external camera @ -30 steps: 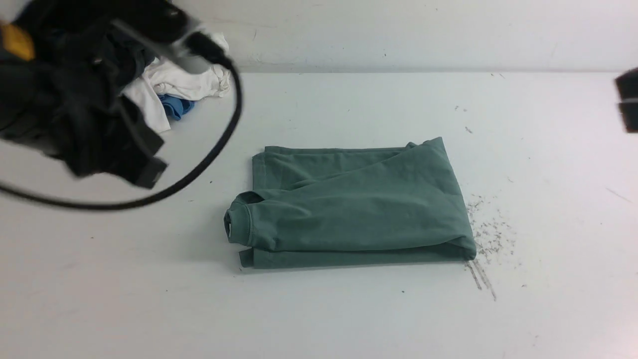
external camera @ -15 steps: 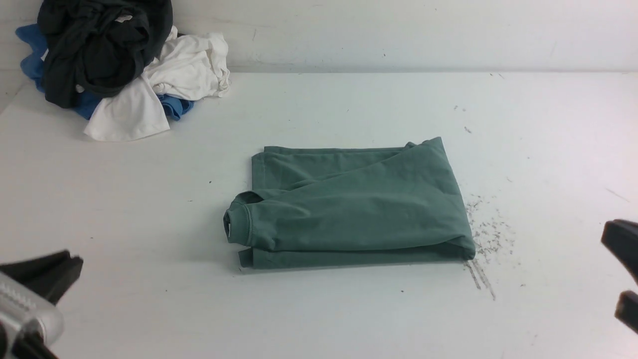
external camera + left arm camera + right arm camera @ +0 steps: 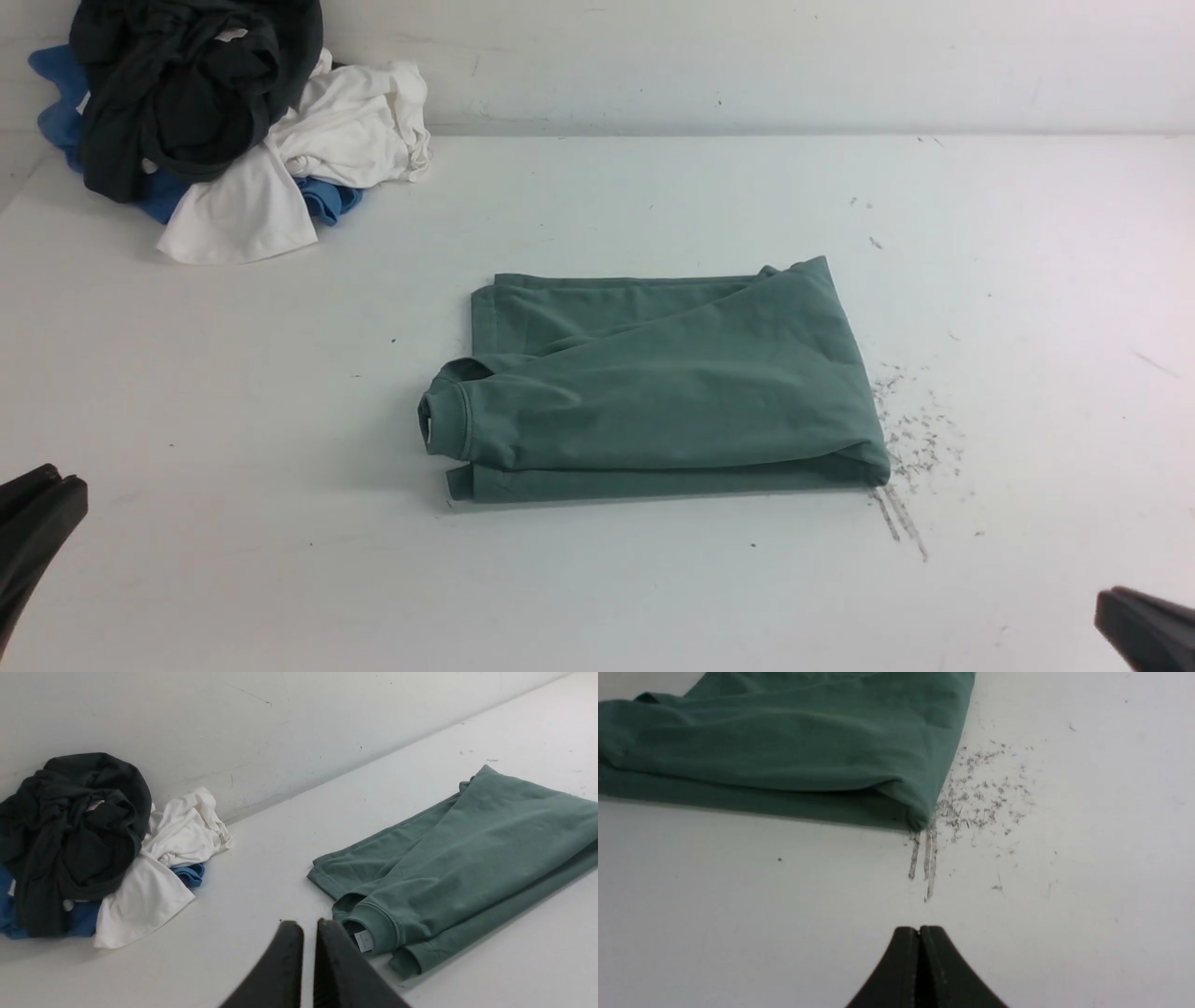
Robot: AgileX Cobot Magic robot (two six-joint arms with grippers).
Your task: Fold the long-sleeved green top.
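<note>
Left gripper [image 3: 37, 504] — a second ago a blurred mass over the far-left clothes pile [image 3: 201, 121], trailing a black cable; since withdrawn to the near-left edge of the front view, farther left than half a second ago. Pile now fully uncovered. Right gripper [image 3: 1134, 621] — from the far-right edge, mid-height, down to the near-right corner (only a tip showing), jaws pressed together.

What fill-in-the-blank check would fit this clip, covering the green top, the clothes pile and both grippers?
1. The green long-sleeved top lies ____ on the table.
2. The right gripper has its fingers ____.
3. The left gripper holds ____.
4. In the pile, the garment on top is the ____ one.

Missing words: folded; shut; nothing; dark
</note>
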